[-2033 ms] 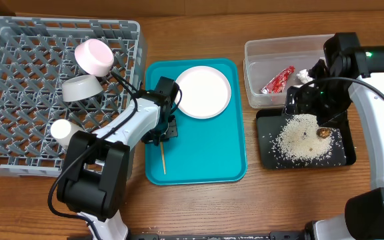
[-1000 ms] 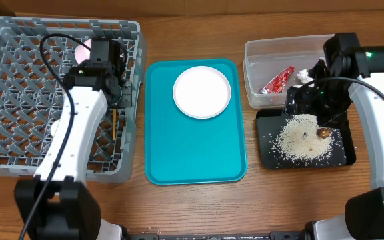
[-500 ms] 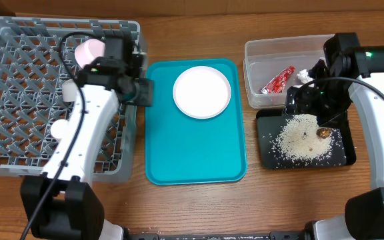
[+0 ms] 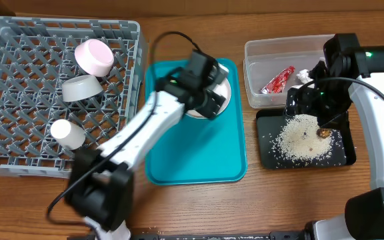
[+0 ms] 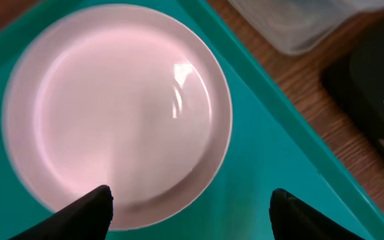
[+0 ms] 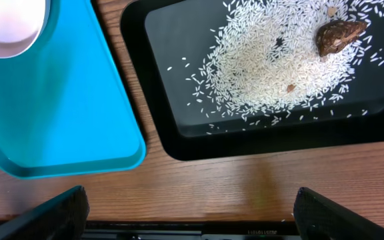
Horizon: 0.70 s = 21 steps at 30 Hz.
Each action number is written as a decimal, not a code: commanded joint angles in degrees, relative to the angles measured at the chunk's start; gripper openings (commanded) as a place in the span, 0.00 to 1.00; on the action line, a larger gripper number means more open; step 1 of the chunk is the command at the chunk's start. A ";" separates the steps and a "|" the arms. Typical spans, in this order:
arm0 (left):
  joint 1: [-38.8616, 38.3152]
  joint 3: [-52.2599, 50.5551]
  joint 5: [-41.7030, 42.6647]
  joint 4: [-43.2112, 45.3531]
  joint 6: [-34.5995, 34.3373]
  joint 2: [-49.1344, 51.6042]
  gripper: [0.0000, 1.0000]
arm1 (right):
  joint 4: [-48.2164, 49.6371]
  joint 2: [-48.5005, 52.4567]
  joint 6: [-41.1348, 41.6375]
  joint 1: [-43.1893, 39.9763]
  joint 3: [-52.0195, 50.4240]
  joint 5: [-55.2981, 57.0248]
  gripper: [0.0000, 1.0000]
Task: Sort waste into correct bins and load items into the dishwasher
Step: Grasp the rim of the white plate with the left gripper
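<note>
A white plate (image 4: 225, 89) lies at the far end of the teal tray (image 4: 192, 153). My left gripper (image 4: 207, 95) hovers over it, open and empty. In the left wrist view the plate (image 5: 112, 107) fills the upper left, and the left gripper (image 5: 192, 210) spans its near rim and bare tray. My right gripper (image 4: 315, 107) hangs open above the black tray (image 4: 342, 157), which holds rice (image 6: 265, 60) and a brown lump (image 6: 339, 35). The clear tub (image 4: 259, 50) holds a red wrapper (image 4: 279, 80) and a tissue (image 4: 304, 75). The right gripper (image 6: 192, 217) grips nothing.
The grey dish rack (image 4: 19, 133) fills the left side. In it are a pink cup (image 4: 93, 57), a pale bowl (image 4: 81, 87) and a small white cup (image 4: 67, 133). My left arm crosses from the rack's near corner to the tray.
My left arm has swung right from the dish rack to above the plate on the teal tray, and its jaws have opened. The right arm has stayed put.
</note>
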 commanded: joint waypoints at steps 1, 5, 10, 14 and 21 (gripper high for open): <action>-1.27 0.81 -0.90 0.22 1.16 5.44 0.77 | 0.00 -2.01 0.22 0.09 0.20 0.39 1.00; -1.64 0.81 -1.92 -1.90 1.14 11.17 0.75 | 0.00 -2.01 0.22 0.09 0.20 0.39 1.00; -1.64 0.81 -1.90 -6.60 1.11 13.29 0.55 | 0.07 -2.01 0.22 0.09 0.20 0.39 1.00; -1.70 0.81 -1.70 -9.03 1.05 13.29 0.27 | 0.04 -2.01 0.22 0.11 0.20 0.39 1.00; -1.75 1.57 -1.70 -10.49 -0.74 13.27 0.05 | 0.00 -2.01 0.22 0.11 0.20 0.39 1.00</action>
